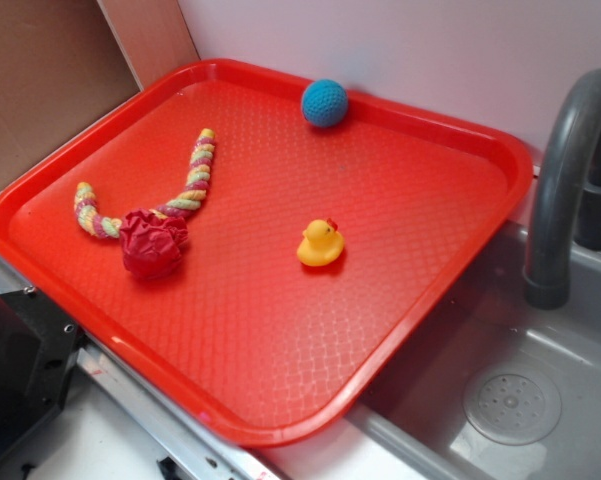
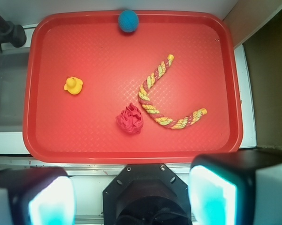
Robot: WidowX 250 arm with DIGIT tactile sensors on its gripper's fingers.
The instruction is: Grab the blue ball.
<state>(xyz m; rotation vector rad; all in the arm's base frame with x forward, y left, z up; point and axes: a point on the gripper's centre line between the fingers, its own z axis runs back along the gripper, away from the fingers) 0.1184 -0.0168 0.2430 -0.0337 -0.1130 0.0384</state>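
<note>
The blue ball (image 1: 324, 102) is a small teal knitted ball resting against the far rim of the red tray (image 1: 450, 270). In the wrist view the blue ball (image 2: 128, 20) sits at the top edge of the tray (image 2: 84, 140). My gripper (image 2: 131, 201) is open and empty, its two pale fingers wide apart at the bottom of the wrist view, high above the near edge of the tray and far from the ball. The gripper does not show in the exterior view.
On the tray lie a yellow rubber duck (image 1: 320, 244), a red crumpled cloth wad (image 1: 153, 243) and a striped rope toy (image 1: 185, 190). A grey sink (image 1: 520, 400) with a dark faucet (image 1: 565, 170) is to the right. A wall stands behind the tray.
</note>
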